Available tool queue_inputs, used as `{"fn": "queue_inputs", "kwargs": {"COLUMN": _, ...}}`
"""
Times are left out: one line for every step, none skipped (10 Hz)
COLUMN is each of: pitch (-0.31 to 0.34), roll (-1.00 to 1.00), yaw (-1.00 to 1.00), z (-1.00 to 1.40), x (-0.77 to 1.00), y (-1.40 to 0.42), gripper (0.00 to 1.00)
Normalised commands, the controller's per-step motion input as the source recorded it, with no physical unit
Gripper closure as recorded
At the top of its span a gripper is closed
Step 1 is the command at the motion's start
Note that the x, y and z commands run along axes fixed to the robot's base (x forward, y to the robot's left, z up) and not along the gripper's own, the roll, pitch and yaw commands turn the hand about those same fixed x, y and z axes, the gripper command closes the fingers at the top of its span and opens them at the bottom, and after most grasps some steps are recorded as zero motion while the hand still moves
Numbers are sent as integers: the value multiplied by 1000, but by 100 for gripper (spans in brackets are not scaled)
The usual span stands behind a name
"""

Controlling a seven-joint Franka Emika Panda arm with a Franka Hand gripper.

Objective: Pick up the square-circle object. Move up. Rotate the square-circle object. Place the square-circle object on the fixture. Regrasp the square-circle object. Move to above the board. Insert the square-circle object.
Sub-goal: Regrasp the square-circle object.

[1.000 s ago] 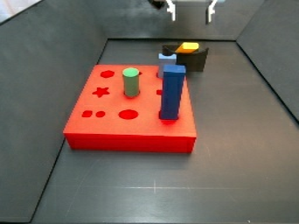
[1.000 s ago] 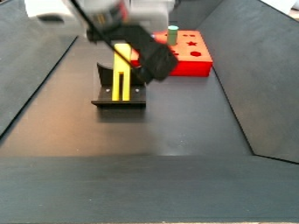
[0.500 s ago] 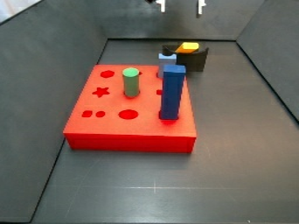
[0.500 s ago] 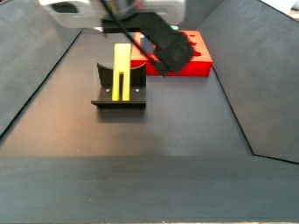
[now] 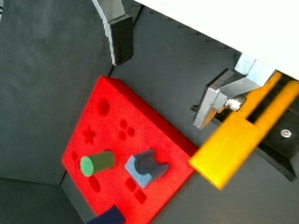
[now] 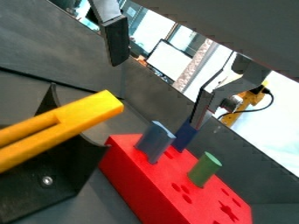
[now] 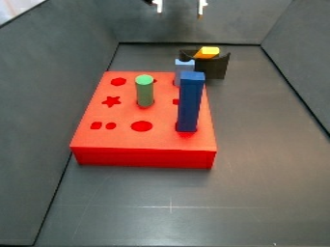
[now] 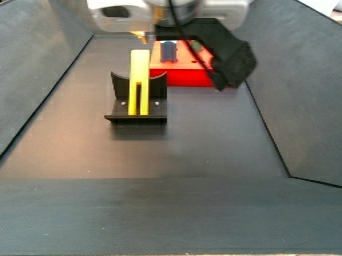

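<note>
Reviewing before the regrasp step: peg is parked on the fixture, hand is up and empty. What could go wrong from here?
1. The square-circle object stands tall in the fixture, apparently loose. The hand is high above, open; an off-centre descent could tip it.
2. On the board, the blue peg and green cylinder stand upright, so a low carry might clip them.
3. Which hole fits cannot be told here.

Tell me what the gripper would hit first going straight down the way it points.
Probably the light blue peg on the large flat red board; the open gripper hangs high, so depth is uncertain.
</note>
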Motion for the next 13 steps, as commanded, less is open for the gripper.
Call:
{"fn": "queue_inputs", "kwargs": {"pitch": -125, "roll": 89, "yaw": 72, "z": 17, "x": -745, "y": -18, "gripper": 0}}
{"fn": "queue_inputs", "kwargs": {"pitch": -39, "roll": 859, "yaw": -1000, "z": -657, "x": -423, "y": -1000, "gripper": 0}}
{"fn": "queue_inputs", "kwargs": {"pitch": -48, "roll": 862, "yaw": -1000, "z": -624, "x": -287, "y": -1000, "gripper": 0}}
{"fn": "queue_inputs", "kwargs": {"pitch": -78, "roll": 858, "yaw": -1000, "z": -472, "x": -124, "y": -1000, "gripper": 0}}
{"fn": "queue_inputs", "kwargs": {"pitch": -113, "roll": 849, "yaw": -1000, "z": -275, "x": -62, "y": -808, "gripper": 0}}
{"fn": "queue_inputs", "kwargs": {"pitch": -145, "roll": 847, "yaw": -1000, "z": -170, "x": -63, "y": -585, "gripper": 0}}
{"fn": "queue_inputs", "kwargs": {"pitch": -177, "roll": 845, "yaw": -1000, "z": -83, "x": -64, "y": -367, "gripper": 0}}
{"fn": "queue_inputs", "kwargs": {"pitch": -207, "roll": 844, "yaw": -1000, "z": -30, "x": -65, "y": -155, "gripper": 0}}
{"fn": "queue_inputs", "kwargs": {"pitch": -243, "roll": 833, "yaw": -1000, "z": -3, "x": -56, "y": -45, "gripper": 0}}
{"fn": "queue_inputs", "kwargs": {"pitch": -268, "roll": 829, "yaw": -1000, "z": -10, "x": -43, "y": -52, "gripper": 0}}
{"fn": "queue_inputs", "kwargs": {"pitch": -294, "roll": 825, "yaw": -1000, "z": -7, "x": -46, "y": -39, "gripper": 0}}
{"fn": "queue_inputs", "kwargs": {"pitch": -319, "roll": 822, "yaw": -1000, "z": 8, "x": -51, "y": -24, "gripper": 0}}
{"fn": "queue_inputs", "kwargs": {"pitch": -347, "roll": 817, "yaw": -1000, "z": 17, "x": -56, "y": -20, "gripper": 0}}
